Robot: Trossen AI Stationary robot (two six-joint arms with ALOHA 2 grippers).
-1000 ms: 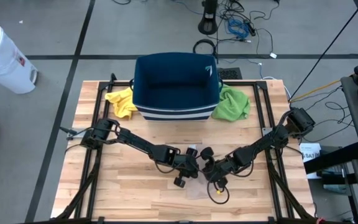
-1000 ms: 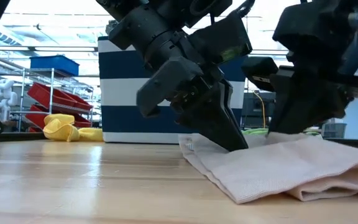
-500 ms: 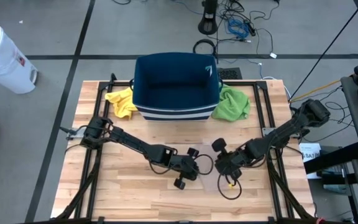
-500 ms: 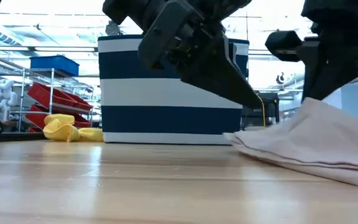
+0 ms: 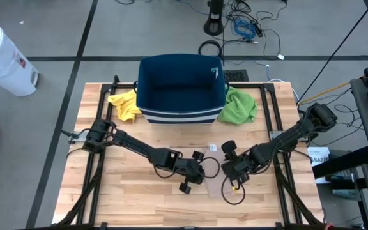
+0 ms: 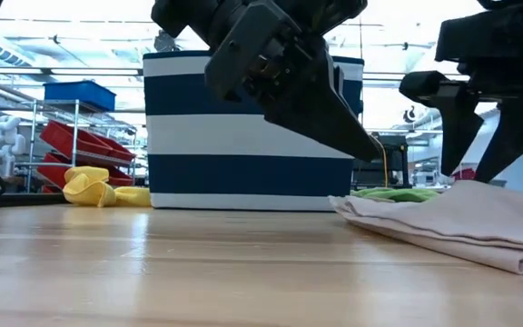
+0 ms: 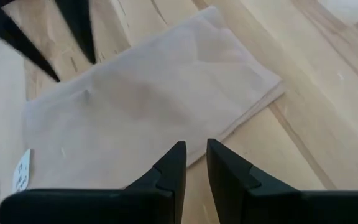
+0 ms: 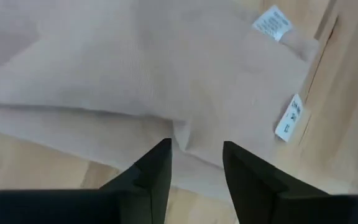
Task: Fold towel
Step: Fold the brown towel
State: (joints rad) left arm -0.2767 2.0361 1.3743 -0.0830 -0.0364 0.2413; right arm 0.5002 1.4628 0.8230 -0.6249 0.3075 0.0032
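Note:
A pale beige towel [image 5: 214, 187] lies folded in several layers, flat on the wooden table near its middle front; it also shows as a low stack in the low view [image 6: 452, 222]. My left gripper [image 7: 192, 155] hangs just above the towel's left part [image 7: 148, 106], slanting down, with only a narrow gap between its fingers and nothing in it. My right gripper [image 8: 196, 158] stands open above the towel's right part [image 8: 135, 62], its fingers [image 6: 479, 136] clear of the cloth. White labels [image 8: 272, 22] stick out at one towel edge.
A navy basket with white stripes [image 5: 181, 89] stands at the table's far middle, with a yellow cloth [image 5: 125, 104] to its left and a green cloth [image 5: 238, 105] to its right. Bare wood [image 6: 152, 272] lies left of the towel. A white bin [image 5: 2, 57] stands off the table.
My right gripper pulled the towel toward the table's right edge and lifted one part into a peak, then opened and let go. The towel has dropped flat onto the table. My left gripper has risen off the towel and now hangs above it.

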